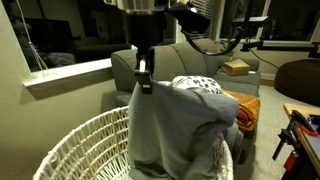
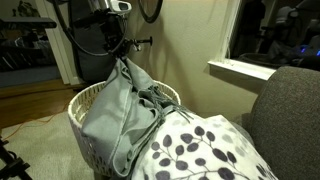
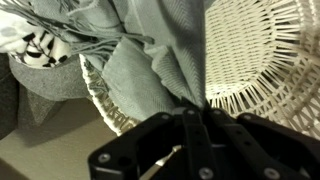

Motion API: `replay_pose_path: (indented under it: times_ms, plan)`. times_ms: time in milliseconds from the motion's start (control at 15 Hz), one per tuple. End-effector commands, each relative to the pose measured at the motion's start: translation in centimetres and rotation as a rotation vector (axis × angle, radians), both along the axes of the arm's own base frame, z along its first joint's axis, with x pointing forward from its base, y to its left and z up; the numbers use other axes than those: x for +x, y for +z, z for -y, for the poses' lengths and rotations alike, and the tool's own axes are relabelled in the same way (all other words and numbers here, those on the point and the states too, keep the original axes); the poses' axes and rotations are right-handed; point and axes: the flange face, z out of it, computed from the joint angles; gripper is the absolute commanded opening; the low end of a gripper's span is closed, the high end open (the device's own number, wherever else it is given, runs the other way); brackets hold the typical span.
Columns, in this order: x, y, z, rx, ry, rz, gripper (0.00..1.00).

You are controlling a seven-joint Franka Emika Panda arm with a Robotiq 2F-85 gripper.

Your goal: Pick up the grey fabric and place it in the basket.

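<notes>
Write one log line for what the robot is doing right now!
gripper: shut on grey fabric | fabric: hanging from gripper, draped over basket rim | release: not yet done

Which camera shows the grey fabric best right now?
An exterior view: there most of the grey fabric shows, hanging from the shut gripper and draped over the basket rim. In an exterior view the grey fabric runs off the bottom edge. The wrist view shows only close folds.

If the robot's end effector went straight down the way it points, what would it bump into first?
Probably the grey fabric that the end effector is shut on, which hangs bunched right below it. Under that sits the basket, likely near its rim, though depth is hard to judge.
</notes>
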Motion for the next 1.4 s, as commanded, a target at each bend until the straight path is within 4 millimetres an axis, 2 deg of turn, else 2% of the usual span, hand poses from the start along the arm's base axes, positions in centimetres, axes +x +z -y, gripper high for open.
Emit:
replay_pose_path:
  times_ms: [0, 400, 867, 1133, 1333]
  plan:
    - [-0.4, 1.8, -2.4, -0.001, 0.048, -0.010, 0.02]
    - [-1.1, 2.3, -6.1, -0.006, 0.128, -0.010, 0.02]
    - [-2.2, 2.0, -10.1, -0.012, 0.204, -0.020, 0.02]
    - [-1.7, 1.8, -11.1, 0.003, 0.220, -0.019, 0.02]
    - [-1.0, 1.6, -10.8, 0.014, 0.215, -0.011, 0.02]
